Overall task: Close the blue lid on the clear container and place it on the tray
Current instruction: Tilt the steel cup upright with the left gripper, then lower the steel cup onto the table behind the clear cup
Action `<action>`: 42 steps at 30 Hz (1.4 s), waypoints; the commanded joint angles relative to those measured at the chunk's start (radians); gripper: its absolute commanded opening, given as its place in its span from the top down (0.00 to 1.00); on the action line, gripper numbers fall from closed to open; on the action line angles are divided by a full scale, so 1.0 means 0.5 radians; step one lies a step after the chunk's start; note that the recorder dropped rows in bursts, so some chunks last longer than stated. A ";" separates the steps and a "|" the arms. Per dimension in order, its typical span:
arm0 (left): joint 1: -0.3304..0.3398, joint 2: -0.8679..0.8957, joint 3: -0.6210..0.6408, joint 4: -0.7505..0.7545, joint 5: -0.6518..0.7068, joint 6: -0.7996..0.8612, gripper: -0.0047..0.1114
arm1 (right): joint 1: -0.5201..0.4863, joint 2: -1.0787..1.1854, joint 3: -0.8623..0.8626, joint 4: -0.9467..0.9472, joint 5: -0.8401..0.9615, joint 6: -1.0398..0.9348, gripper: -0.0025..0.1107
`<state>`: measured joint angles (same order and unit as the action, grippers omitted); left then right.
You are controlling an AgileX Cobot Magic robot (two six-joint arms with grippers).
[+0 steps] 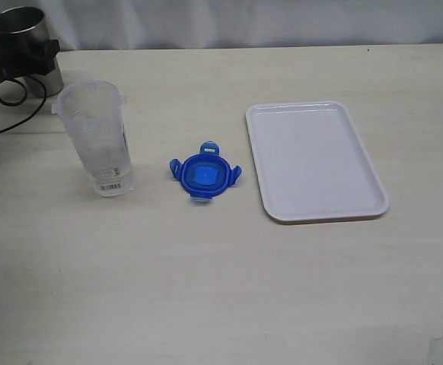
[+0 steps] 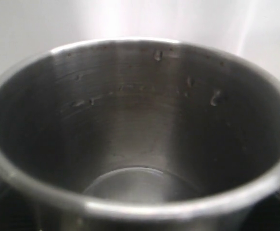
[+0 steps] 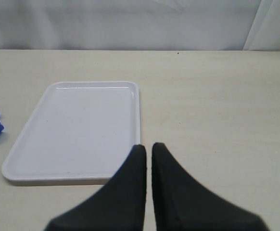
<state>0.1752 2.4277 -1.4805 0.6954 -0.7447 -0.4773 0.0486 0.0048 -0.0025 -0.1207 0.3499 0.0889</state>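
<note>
— While the right gripper (image 3: 148, 149) sat jaws together, where lay the blue lid (image 1: 205, 175)?
— At the clear container's (image 1: 98, 141) three o'clock, tray (image 1: 317, 163) beyond; jaws had to part first. Left gripper (image 1: 23, 47) state was indeterminate.

Bright, even, soft-shadowed light; close grey metal cup (image 2: 140, 134) blurred, glare behind it; right fingers (image 3: 125, 192) soft-edged.

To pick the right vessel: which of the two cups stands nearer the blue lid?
The clear container, transparent; the grey metal cup stands farther back.
</note>
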 commanded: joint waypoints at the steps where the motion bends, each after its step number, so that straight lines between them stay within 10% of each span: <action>1: -0.001 -0.004 -0.020 -0.015 -0.078 -0.035 0.65 | 0.002 -0.010 0.005 0.005 -0.008 -0.012 0.94; 7: -0.001 -0.004 -0.020 -0.015 -0.068 -0.035 0.25 | 0.002 -0.010 0.005 0.005 -0.008 -0.012 0.94; 18: -0.001 -0.004 -0.020 0.040 0.130 -0.050 0.07 | 0.002 -0.010 0.005 0.005 -0.008 -0.012 0.94; 42: -0.001 -0.239 0.208 0.159 0.183 -0.145 0.06 | 0.002 -0.010 0.005 0.005 -0.008 -0.012 0.94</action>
<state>0.1752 2.3444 -1.4004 0.7770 -0.6599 -0.5461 0.0486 0.0048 -0.0025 -0.1207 0.3499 0.0889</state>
